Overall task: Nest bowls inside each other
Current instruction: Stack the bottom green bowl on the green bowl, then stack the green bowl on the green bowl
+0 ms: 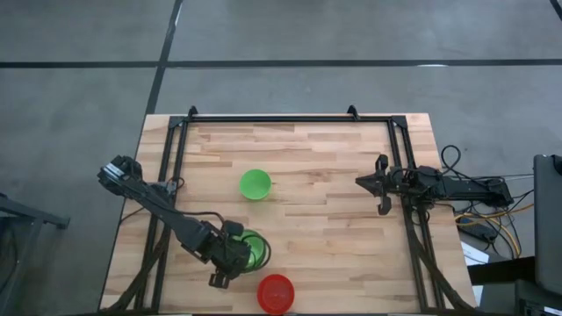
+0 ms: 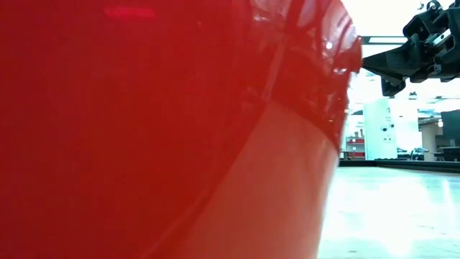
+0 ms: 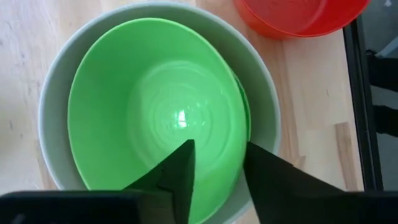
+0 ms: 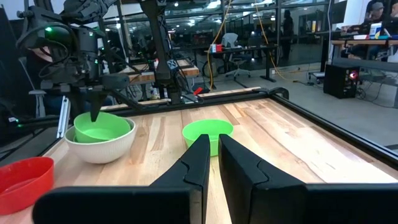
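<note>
A green bowl (image 3: 155,112) sits tilted inside the white bowl (image 3: 50,124) near the table's front left; a second green rim (image 3: 247,115) shows beside it. My left gripper (image 3: 221,152) hangs open over this stack (image 4: 102,127), pointing steeply down, one finger inside the green bowl's rim and one outside. A single green bowl (image 1: 255,184) stands on its base mid-table. The red bowl (image 1: 275,292) rests at the front edge. My right gripper (image 4: 213,142) is shut and waits level at the table's right (image 1: 362,182). My left gripper stands astride the green bowl's rim (image 3: 237,168) from above, one finger inside the bowl and one outside. Its fingers are spread wider than the rim. I cannot tell whether either finger touches it. The bowl rests tilted in the white bowl.
The red bowl (image 2: 144,129) fills most of the low view. A black frame rail (image 1: 290,117) runs along the table's far edge and down both sides. Bare wood (image 1: 334,254) lies between the stack and the right arm.
</note>
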`<state>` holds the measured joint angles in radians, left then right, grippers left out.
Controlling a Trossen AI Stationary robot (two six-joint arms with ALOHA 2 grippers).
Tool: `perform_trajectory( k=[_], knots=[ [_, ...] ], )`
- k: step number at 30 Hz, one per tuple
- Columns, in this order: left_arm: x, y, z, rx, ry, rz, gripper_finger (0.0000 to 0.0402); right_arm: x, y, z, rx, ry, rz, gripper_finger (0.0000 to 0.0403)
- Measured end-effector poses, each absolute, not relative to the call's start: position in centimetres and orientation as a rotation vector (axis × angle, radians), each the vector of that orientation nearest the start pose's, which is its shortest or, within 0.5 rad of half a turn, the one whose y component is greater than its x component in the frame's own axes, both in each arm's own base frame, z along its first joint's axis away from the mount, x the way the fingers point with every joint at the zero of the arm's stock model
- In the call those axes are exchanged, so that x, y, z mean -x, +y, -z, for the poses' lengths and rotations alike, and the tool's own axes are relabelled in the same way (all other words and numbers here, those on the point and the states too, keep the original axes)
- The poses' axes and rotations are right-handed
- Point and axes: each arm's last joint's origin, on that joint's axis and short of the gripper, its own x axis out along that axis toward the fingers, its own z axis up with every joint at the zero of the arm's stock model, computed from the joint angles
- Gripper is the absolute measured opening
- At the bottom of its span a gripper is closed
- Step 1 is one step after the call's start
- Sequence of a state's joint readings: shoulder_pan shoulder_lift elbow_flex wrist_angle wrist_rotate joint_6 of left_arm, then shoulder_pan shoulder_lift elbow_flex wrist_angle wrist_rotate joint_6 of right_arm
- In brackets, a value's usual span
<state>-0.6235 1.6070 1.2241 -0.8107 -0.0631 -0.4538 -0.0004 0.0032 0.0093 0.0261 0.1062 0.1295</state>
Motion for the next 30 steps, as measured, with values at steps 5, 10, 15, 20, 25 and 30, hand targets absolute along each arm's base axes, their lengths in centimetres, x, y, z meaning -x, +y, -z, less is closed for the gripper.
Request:
perform_trajectory(
  k=[5, 10, 15, 20, 25, 30],
  knots=[
    [-25.6, -18.3, -24.2, -0.01, 1.212, 0.232, 0.0188, -9.7, -0.3, -16.9, -0.131, -0.039, 0.105, 0.0034],
    [-25.6, -18.3, -24.2, -0.006, 1.217, 0.239, 0.0203, -9.7, -0.3, -16.9, -0.131, -0.039, 0.105, 0.0034],
    [-25.7, -18.3, -24.7, -0.005, 1.215, 0.24, 0.0202, -9.7, -0.3, -16.9, -0.131, -0.039, 0.105, 0.0034],
    [-25.8, -18.4, -25.5, -0.003, 1.211, 0.24, 0.0202, -9.7, -0.3, -16.9, -0.131, -0.039, 0.104, 0.0034],
    [-25.9, -18.3, -26.0, -0.006, 1.201, 0.234, 0.0202, -9.7, -0.3, -16.9, -0.131, -0.039, 0.105, 0.0034],
    [-25.9, -18.2, -25.9, 0.014, 1.208, 0.216, 0.0202, -9.7, -0.3, -16.9, -0.131, -0.039, 0.104, 0.0034]
  ],
)
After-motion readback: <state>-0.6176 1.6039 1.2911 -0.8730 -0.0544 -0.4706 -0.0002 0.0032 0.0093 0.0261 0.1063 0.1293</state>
